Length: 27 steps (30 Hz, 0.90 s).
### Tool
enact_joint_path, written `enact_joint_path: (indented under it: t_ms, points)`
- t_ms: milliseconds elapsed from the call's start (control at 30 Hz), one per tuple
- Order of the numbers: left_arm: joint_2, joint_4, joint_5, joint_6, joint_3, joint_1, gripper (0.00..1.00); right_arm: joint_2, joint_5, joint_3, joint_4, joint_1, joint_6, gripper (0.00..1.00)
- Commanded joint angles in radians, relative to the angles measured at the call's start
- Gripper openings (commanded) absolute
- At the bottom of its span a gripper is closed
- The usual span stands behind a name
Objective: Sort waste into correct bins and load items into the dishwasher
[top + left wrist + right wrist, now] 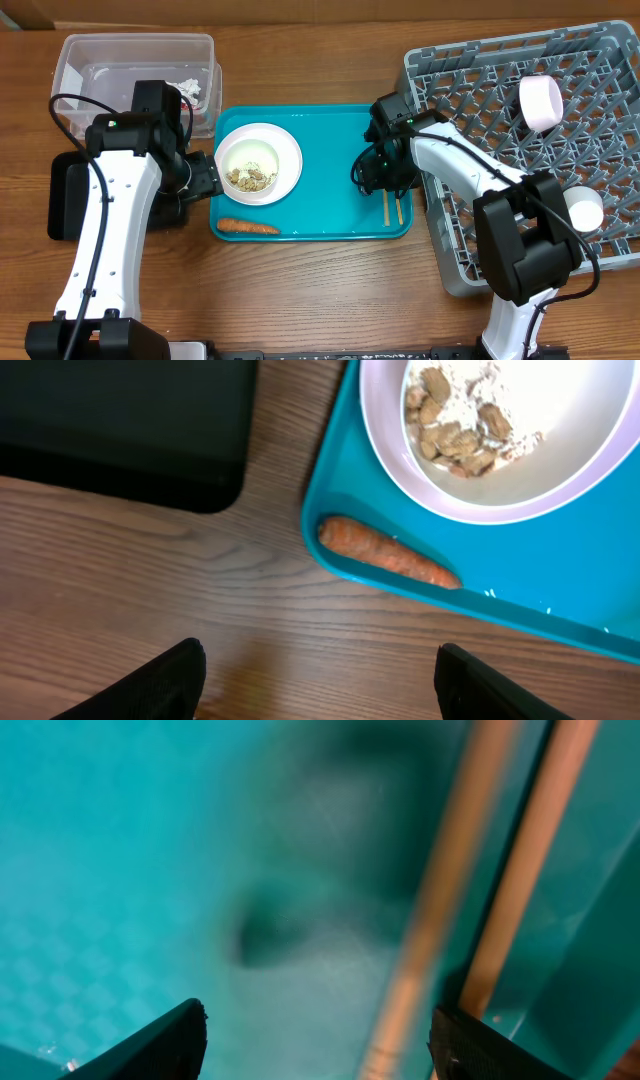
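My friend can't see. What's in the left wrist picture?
A carrot lies in the corner of a teal tray, beside a white bowl of scraps. A black tray sits upper left; the open left gripper hovers over the table.

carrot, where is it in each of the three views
Overhead: the carrot lies in the lower left corner of the teal tray, just below the bowl.
Left wrist: the carrot sits mid-picture, along the tray's rim, under the bowl.
Right wrist: not in it.
Shared landmark: the teal tray, in all three.
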<state>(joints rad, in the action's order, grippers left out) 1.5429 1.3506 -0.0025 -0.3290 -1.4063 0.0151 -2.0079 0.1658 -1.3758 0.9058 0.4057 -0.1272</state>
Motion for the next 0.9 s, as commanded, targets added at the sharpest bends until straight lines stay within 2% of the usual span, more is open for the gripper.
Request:
enact_joint_path:
  t_ms: [0,133,167,233,267,300,467,633,867]
  points:
    - [-0.019,-0.016,0.047,0.038,0.013,0.004,0.75,-0.022,-0.007,0.035,-0.007,0.001,-0.003,0.74]
    - [-0.019,-0.025,0.048,0.037,0.013,0.004,0.76,-0.022,-0.007,0.037,-0.004,0.001,-0.003,0.73]
    - [-0.019,-0.027,0.048,0.037,0.013,0.004,0.75,-0.022,-0.007,0.037,-0.005,0.001,-0.005,0.7]
    - [-0.019,-0.029,0.049,0.037,0.013,0.004,0.76,-0.022,-0.008,0.037,-0.011,0.001,-0.026,0.59]
    - [-0.019,-0.029,0.05,0.037,0.013,0.004,0.76,-0.022,-0.008,0.037,-0.013,0.001,-0.03,0.5]
    - [-0.019,-0.029,0.05,0.037,0.013,0.004,0.76,-0.022,-0.008,0.037,-0.016,0.001,-0.033,0.37]
    - [-0.019,-0.029,0.056,0.037,0.013,0.004,0.76,-0.022,-0.008,0.037,-0.019,0.001,-0.056,0.16]
    - [-0.019,-0.032,0.075,0.037,0.013,0.004,0.76,-0.022,-0.007,0.037,-0.011,0.001,-0.064,0.05]
    - [-0.019,-0.043,0.079,0.037,0.013,0.004,0.76,-0.015,0.016,0.005,0.054,0.001,-0.09,0.04]
